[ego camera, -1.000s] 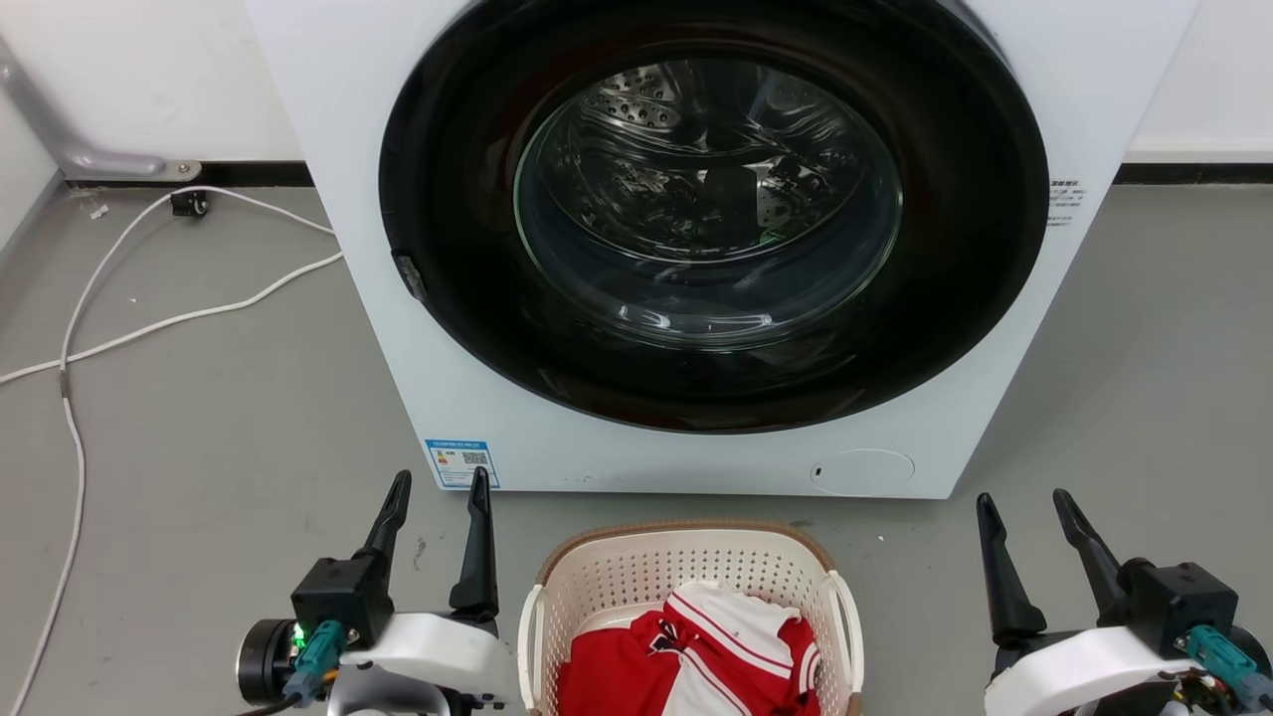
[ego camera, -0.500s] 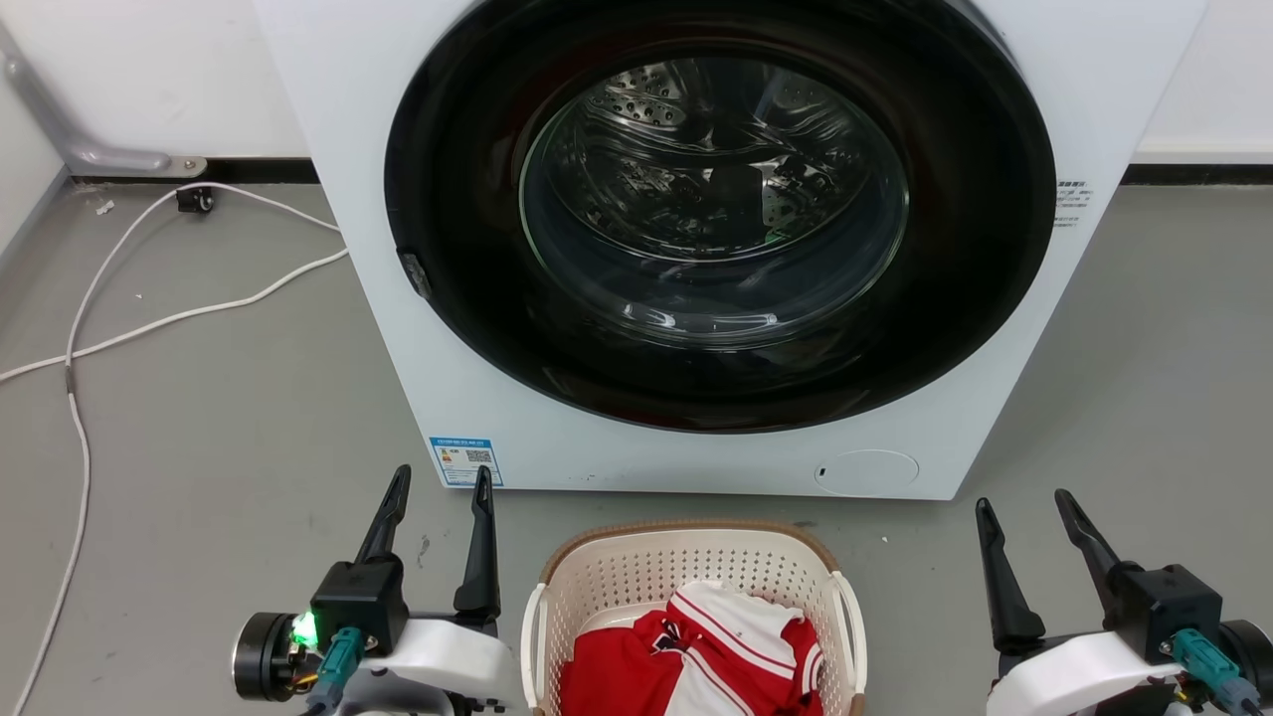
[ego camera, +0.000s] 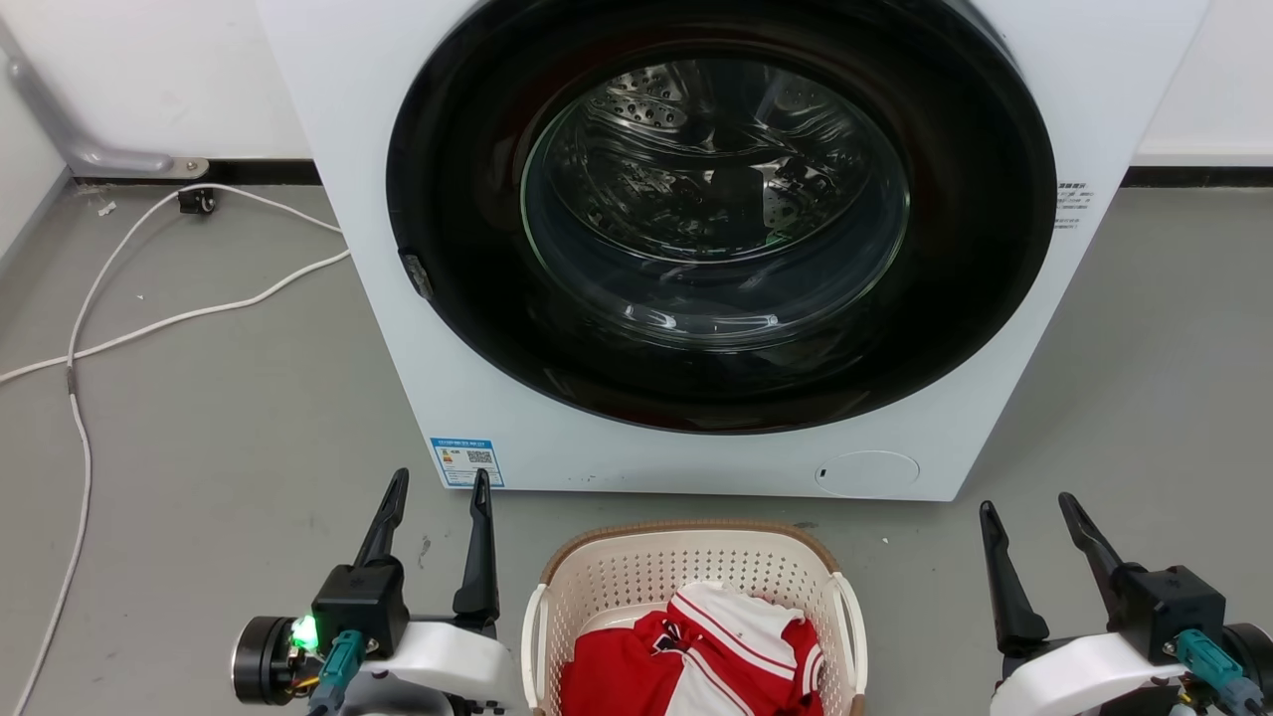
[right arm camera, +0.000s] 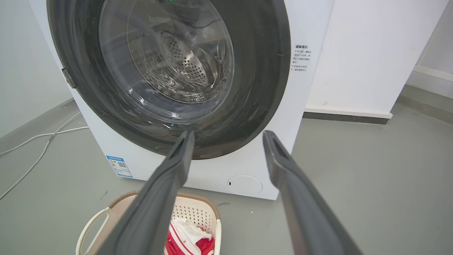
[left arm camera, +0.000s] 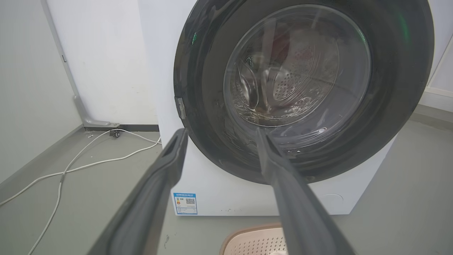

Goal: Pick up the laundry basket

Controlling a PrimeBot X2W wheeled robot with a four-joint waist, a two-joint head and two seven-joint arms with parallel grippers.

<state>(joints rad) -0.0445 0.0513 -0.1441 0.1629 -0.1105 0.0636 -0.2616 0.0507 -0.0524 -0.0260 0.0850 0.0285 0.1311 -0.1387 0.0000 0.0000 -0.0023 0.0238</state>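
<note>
Directly ahead on the grey floor (ego camera: 219,447): laundry basket (ego camera: 636,582), close before the white front-loading washing machine (ego camera: 646,462). Red-and-white garment (ego camera: 696,651) lies inside the basket. Left gripper (ego camera: 440,477) hovers just left of the basket, fingers spread, holding nothing. Right gripper (ego camera: 1026,502) off to the basket's right, farther away, fingers likewise spread, empty. White cable (ego camera: 149,323) trails across the floor at left.

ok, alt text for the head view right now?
A cream laundry basket holding a red-and-white garment sits on the grey floor in front of a white front-loading washing machine. The left gripper and right gripper, both open, flank the basket without touching it.
</note>
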